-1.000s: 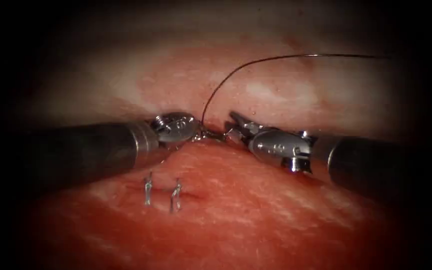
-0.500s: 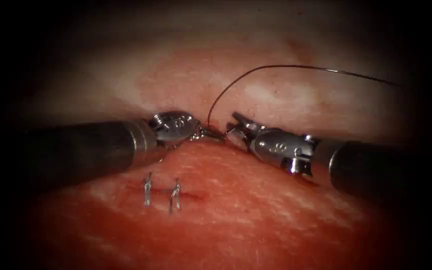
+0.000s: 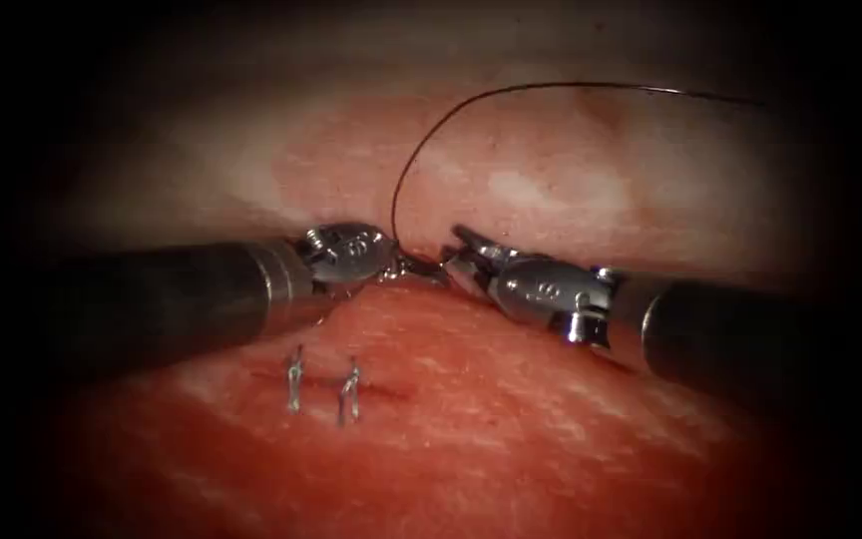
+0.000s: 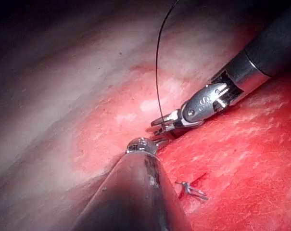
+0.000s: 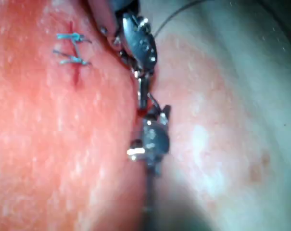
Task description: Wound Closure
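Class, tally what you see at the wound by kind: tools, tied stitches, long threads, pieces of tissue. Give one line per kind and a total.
Tools: 2, the left tool and the right tool, tips meeting at the tissue's ridge.
Tied stitches: 2, across the cut.
Long threads: 1, the thread arcing up from between the tips.
Pieces of tissue: 1.
Total: 6.

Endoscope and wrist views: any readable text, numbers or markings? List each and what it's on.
No text reads with certainty.
Left tool: engraved marks on its wrist housing, too small to read.
Right tool: engraved marks on its wrist housing, too small to read; in the left wrist view one mark looks like "S", not certain.
Tissue, thread, stitches: none.
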`<state>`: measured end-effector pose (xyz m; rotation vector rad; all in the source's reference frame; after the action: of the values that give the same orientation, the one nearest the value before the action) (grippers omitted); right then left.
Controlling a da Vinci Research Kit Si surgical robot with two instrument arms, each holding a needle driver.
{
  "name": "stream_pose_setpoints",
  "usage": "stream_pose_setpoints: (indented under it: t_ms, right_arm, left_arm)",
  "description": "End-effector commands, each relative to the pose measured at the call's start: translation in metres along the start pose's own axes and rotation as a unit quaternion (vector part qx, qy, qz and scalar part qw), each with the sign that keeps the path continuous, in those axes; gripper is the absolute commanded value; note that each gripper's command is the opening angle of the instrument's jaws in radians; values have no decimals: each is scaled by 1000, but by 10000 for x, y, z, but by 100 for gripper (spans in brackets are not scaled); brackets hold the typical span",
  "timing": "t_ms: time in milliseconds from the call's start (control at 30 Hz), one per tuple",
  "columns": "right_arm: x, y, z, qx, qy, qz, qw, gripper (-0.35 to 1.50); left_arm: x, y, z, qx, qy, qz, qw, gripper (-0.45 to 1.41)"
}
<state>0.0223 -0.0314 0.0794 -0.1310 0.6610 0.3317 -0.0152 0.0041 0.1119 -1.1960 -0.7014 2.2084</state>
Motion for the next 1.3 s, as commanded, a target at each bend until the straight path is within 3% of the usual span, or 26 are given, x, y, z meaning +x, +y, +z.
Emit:
stream_pose_setpoints:
  t_ms: [33,700,1033,1133,1300]
  right_arm:
    - [3,-3,10,2,1,-1,1000,-35]
    - [0,-12,4,37,-32,3,999,-35]
    - [10,-2,-1,23,-5,15,1000,-35]
    - [-1,-16,2,66,-52,25,996,-35]
    - [-7,-21,8,81,-60,36,994,-35]
  left_arm:
    - [-2,-1,9,-1,0,0,1000,-37]
    - [-2,-1,9,-1,-3,0,1000,-38]
    - [-2,-1,9,-1,-3,0,1000,-38]
    - [-2,-1,9,-1,-4,0,1000,-38]
    - [-3,-1,8,-1,-6,0,1000,-38]
